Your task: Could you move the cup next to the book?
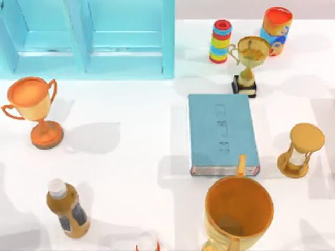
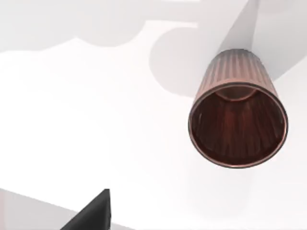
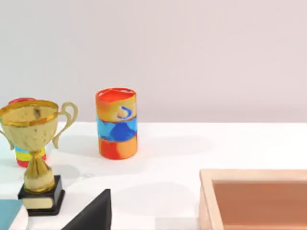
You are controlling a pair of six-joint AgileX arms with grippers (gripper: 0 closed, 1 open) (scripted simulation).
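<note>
The task is at its start: the cup (image 2: 237, 115) stands upright on the table (image 2: 86, 120), ungrasped and not yet beside the book (image 1: 222, 133). In the left wrist view it lies ahead of the left gripper's dark fingers (image 2: 93, 213), apart from them. Whether either gripper's fingers are open cannot be told. Approach, grasp and transfer remain.

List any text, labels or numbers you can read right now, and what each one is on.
Nothing can be read outright.
Book: embossed lettering along the cover, too blurred to read.
Bottle: dark label, no legible text.
Painted can: a blue swirl mark, not clearly a letter.
Gold trophy: dark base, no visible inscription.
Cup: plain ribbed side, no markings.
</note>
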